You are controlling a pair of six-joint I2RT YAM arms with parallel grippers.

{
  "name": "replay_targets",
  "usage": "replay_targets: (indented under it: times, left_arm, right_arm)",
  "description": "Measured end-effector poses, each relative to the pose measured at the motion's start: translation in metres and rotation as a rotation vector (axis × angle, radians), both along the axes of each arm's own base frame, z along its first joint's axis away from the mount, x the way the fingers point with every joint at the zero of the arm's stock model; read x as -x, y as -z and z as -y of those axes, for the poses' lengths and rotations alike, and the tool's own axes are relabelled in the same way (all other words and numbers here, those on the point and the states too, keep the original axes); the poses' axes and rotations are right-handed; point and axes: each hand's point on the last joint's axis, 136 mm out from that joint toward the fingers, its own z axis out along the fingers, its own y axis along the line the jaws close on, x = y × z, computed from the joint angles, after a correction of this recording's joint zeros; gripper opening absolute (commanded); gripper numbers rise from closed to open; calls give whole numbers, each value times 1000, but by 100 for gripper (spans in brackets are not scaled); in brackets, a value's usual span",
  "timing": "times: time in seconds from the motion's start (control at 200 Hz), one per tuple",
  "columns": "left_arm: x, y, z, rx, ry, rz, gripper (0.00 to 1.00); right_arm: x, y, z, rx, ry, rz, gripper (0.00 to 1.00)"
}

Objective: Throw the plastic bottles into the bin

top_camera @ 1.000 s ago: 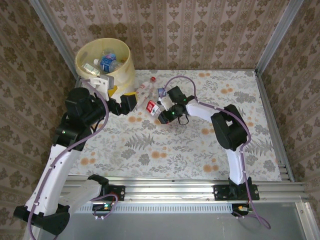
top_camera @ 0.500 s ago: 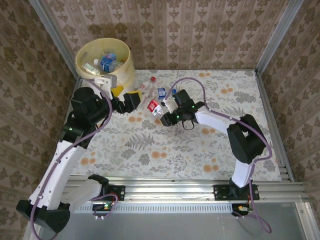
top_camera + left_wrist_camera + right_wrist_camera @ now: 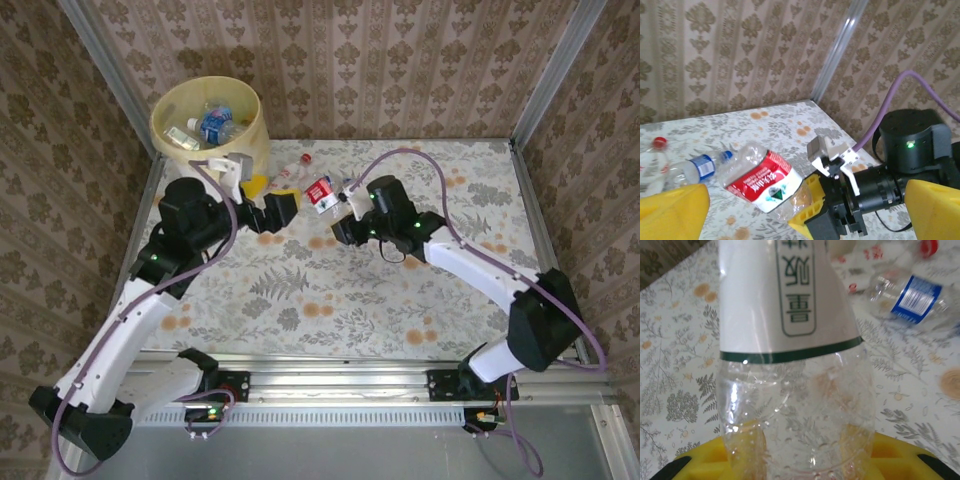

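My right gripper point(image 3: 334, 204) is shut on the base of a clear plastic bottle with a red and white label point(image 3: 321, 191), held off the table mid-back. In the right wrist view that bottle point(image 3: 790, 365) stands between the yellow fingers point(image 3: 902, 452). In the left wrist view the held bottle point(image 3: 762, 182) hangs just ahead of the right gripper point(image 3: 812, 200). My left gripper point(image 3: 288, 210) is open just left of it, with nothing between its fingers point(image 3: 675, 212). Two more bottles lie on the table: a blue-labelled one point(image 3: 700, 167) and a red-capped one point(image 3: 290, 172). The bin point(image 3: 250, 135) stands at the far left.
Several bottles lie inside the bin. Metal posts and patterned walls close in the floral table point(image 3: 400, 310) at the back and sides. The right arm's purple cable point(image 3: 400, 155) arcs over the back of the table.
The right gripper has lifted the red-labelled bottle and carried it back and to the right, its elbow swinging right. The left gripper has followed to the right, staying open.
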Motion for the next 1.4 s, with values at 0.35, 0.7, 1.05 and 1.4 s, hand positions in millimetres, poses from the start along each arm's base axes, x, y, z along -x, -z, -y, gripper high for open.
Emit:
replay_targets:
  times: [0.35, 0.7, 1.05, 1.4]
  left_arm:
    - [11, 26, 52, -30, 106, -43, 100]
    - [9, 36, 79, 10, 142, -66, 100]
    - [-11, 50, 102, 73, 144, -145, 100]
    - [-22, 36, 105, 103, 102, -181, 95]
  right_arm:
    - [12, -63, 25, -60, 76, 178, 34]
    - [16, -77, 33, -82, 101, 232, 34]
    - [23, -80, 30, -93, 85, 243, 35]
    - [24, -67, 31, -66, 89, 242, 34]
